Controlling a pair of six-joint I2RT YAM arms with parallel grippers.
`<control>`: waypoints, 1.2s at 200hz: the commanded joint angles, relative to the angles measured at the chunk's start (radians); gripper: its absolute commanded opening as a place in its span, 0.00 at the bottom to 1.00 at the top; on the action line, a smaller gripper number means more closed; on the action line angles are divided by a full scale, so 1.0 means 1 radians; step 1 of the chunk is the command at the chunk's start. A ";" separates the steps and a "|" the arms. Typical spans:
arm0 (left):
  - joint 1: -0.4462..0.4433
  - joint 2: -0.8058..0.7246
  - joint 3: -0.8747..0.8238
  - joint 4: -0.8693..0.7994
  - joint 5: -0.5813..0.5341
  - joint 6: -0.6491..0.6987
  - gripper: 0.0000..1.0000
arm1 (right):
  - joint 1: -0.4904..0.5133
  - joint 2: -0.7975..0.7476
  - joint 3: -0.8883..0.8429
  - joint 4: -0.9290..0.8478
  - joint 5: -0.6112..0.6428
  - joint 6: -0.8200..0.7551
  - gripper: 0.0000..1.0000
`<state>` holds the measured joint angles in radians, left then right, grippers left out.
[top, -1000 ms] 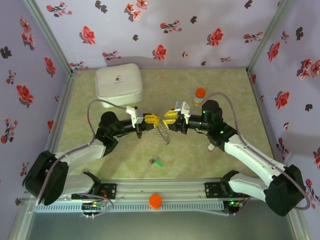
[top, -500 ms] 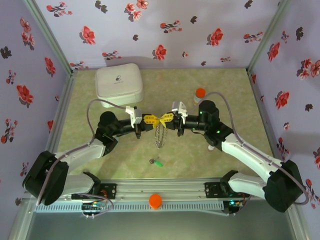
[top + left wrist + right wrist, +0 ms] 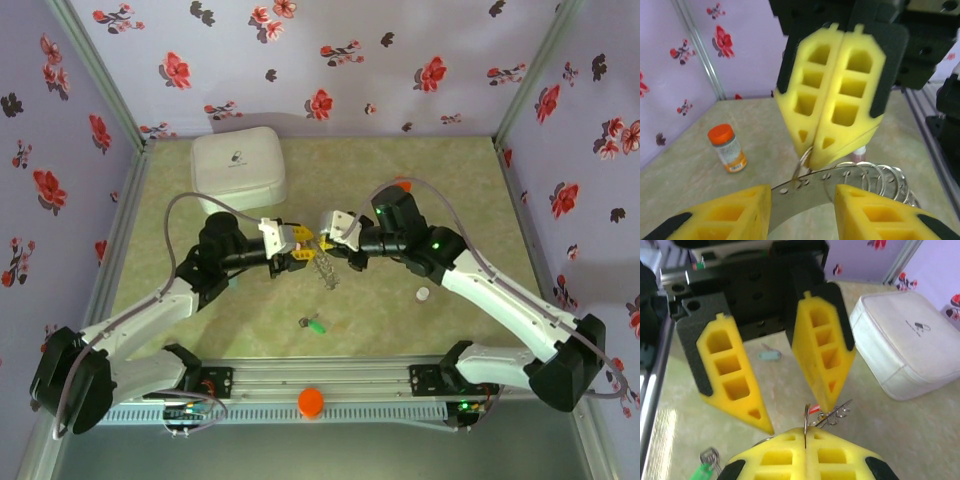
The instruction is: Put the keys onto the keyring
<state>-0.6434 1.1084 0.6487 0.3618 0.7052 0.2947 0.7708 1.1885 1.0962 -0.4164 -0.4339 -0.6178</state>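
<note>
The keyring (image 3: 325, 268) hangs above the table's middle between both grippers. My right gripper (image 3: 330, 238) is shut on one thin loop of the keyring (image 3: 805, 422), seen edge-on between its pads (image 3: 785, 457). My left gripper (image 3: 802, 190) is open, and the keyring's flat riveted band (image 3: 790, 202) passes through the gap between its fingers. Several wire loops (image 3: 885, 177) trail off the band. A small red piece (image 3: 815, 410) shows by those loops. A green key (image 3: 316, 325) lies on the table near the front, and a pale teal key (image 3: 769, 354) lies flat beyond the left fingers.
A white zipped case (image 3: 238, 168) sits at the back left. An orange-capped bottle (image 3: 727, 148) stands behind the right arm. A small white cap (image 3: 423, 294) lies right of centre. An orange knob (image 3: 311, 401) sits on the front rail.
My right gripper closed on the keyring, then my left gripper opened and let it go. Both grippers have shifted a little, and the ring now hangs from the right one.
</note>
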 commanded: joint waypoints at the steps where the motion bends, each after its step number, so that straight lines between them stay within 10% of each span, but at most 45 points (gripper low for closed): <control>1: -0.007 0.015 0.051 -0.135 -0.038 0.112 0.38 | 0.021 0.031 0.066 -0.162 0.112 -0.120 0.00; 240: -0.032 0.045 0.050 -0.157 -0.054 0.176 0.23 | 0.070 0.094 0.087 -0.107 0.073 -0.123 0.00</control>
<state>-0.6689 1.1351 0.6964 0.1566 0.6575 0.4709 0.8314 1.2869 1.1900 -0.5724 -0.3294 -0.7559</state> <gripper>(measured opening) 0.251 0.064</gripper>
